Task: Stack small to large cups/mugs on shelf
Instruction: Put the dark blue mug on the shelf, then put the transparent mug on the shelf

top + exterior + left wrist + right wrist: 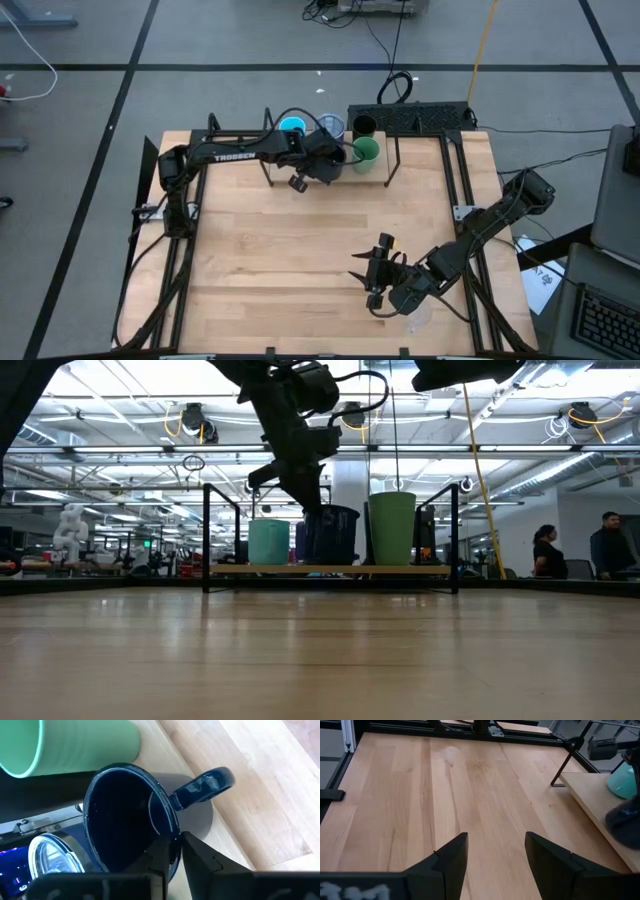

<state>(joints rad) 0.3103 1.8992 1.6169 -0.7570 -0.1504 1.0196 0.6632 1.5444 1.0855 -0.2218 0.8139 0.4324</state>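
Observation:
The shelf point(400, 570) stands at the table's far middle. Upright on its board are a cyan mug point(268, 542), the black handled mug point(330, 535) and a green cup point(392, 528). A mug with a silvery inside point(50, 855) and a dark tumbler point(363, 127) stand behind them. My left gripper point(176, 842) reaches down onto the black mug point(125, 820) and is shut on it. My right gripper point(496, 845) hovers open over the table's near right part point(378, 262), with nothing between its fingers. My left gripper has the black mug's rim wall point(172, 832) between its two fingers, beside the handle point(205, 785). One finger point(160, 857) is inside the mug and the other point(200, 857) outside. The fingers slant down from the table's left and near side. The mug stands upright on the shelf board.
The green cup point(75, 745) stands close beside the held mug, on the side away from the cyan mug. A black power strip point(420, 118) and cables lie behind the shelf. The wooden tabletop point(290, 260) stretches in front of the shelf. People stand in the room beyond point(548, 550).

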